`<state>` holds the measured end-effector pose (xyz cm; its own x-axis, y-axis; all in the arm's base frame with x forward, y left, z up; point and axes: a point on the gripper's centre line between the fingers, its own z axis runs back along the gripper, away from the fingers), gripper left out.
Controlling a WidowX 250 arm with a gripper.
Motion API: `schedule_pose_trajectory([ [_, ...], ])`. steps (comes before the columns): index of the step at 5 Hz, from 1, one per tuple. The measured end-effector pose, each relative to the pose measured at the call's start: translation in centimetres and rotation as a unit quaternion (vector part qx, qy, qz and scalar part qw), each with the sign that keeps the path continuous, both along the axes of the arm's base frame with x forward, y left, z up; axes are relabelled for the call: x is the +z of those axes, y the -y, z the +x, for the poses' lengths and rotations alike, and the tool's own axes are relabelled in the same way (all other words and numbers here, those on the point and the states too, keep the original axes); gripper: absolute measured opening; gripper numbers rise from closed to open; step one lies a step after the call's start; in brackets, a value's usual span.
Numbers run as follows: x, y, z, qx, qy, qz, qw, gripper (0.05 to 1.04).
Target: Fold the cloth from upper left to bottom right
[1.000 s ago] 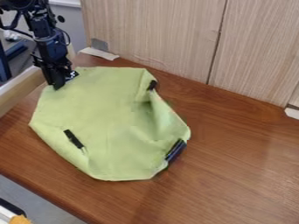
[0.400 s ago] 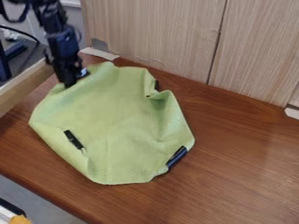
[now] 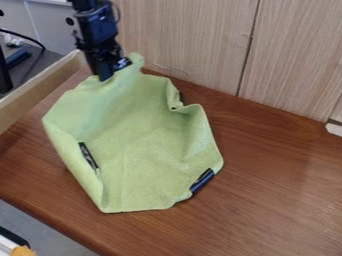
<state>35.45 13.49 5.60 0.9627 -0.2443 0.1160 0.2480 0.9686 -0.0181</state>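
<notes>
Camera view: one cloth [image 3: 143, 150]; one gripper [image 3: 107, 74] holding it.

At upper left, the black two-finger gripper [image 3: 105, 76] holds the raised edge of a green cloth [image 3: 143, 145] above a wooden table [image 3: 274, 200].

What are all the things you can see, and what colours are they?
cloth: one, green, on the table, its upper left part raised
dark pieces: three, black or dark blue, at the cloth's left, upper right and lower right
table: one, brown wood, under the cloth
wall panels: at least two, pale wood, behind the table
wooden strip: one, pale, left of the table
white piece: one, right edge
orange thing: one, bottom left corner
robot arm: one, black, upper left
gripper: one, black, holding the cloth's raised part
</notes>
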Motion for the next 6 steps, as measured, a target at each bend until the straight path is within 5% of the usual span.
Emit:
schedule_pose_trajectory([
  [2,-0.4,8.7,-2.7,-0.106,0.006,-0.007,0.9943,0.059],
  [4,-3.3,13.0,-5.5,-0.182,-0.028,-0.013,0.9829,0.059],
  [5,-6.6,14.1,-6.8,-0.205,-0.071,-0.018,0.9761,0.059],
  [6,-8.5,14.5,-7.1,-0.217,-0.087,-0.017,0.9722,0.059],
])
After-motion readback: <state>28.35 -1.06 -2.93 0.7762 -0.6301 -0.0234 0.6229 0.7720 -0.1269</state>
